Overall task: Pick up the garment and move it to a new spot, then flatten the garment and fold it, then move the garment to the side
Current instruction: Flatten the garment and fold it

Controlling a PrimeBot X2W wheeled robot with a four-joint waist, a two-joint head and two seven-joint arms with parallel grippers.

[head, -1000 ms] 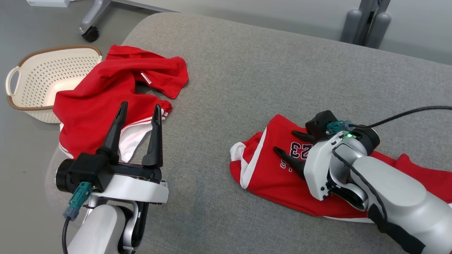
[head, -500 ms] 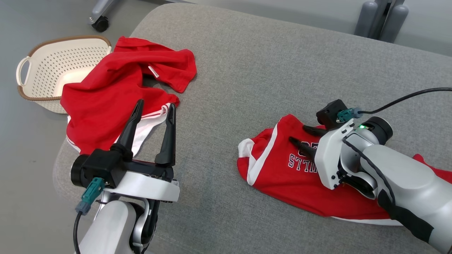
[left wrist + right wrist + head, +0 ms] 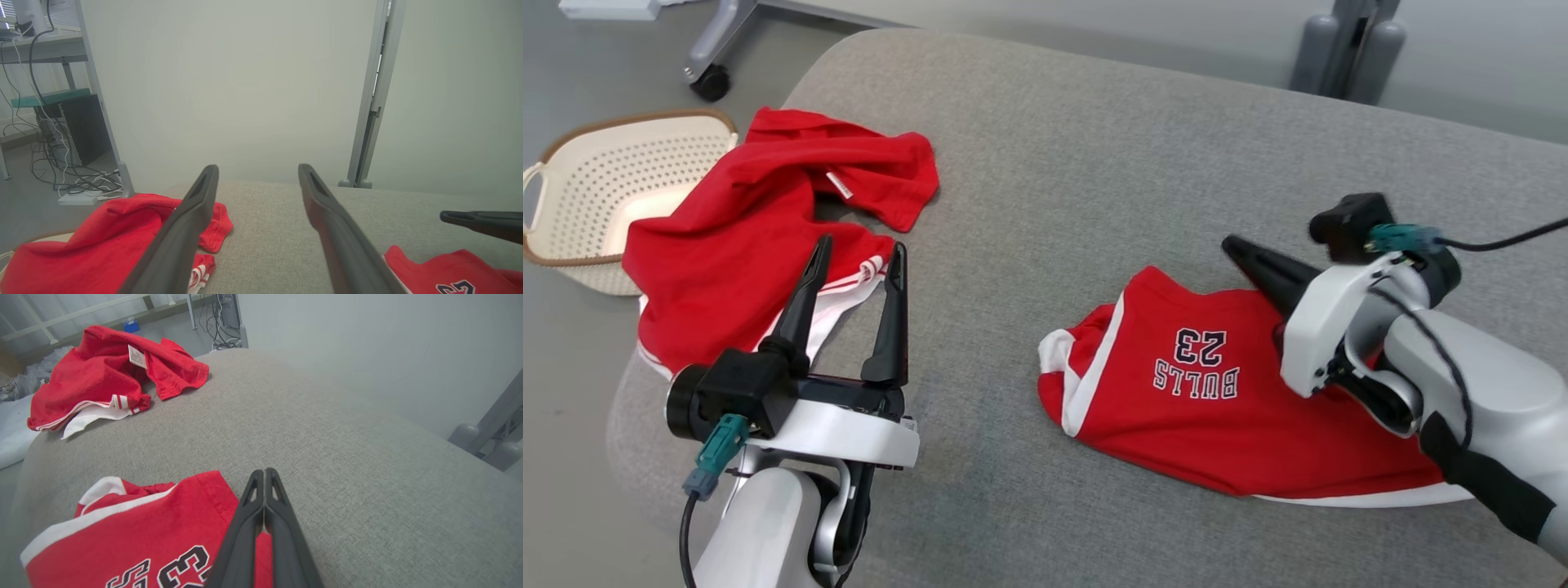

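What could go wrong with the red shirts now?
1. The right tool is shut with no cloth between its fingers, at the far edge of the folded red Bulls jersey. If it pushes the jersey sideways, that might undo the fold.
2. The crumpled red shirt hangs over the edge of the grey cushion toward the cream perforated basket, so it may slip off.
3. The open left tool points at that shirt and could snag it.

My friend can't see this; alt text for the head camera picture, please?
Over a grey cushion, the robot's shut right hand is at the far edge of a red Bulls 23 jersey; its open left hand points toward a crumpled red garment by a basket.
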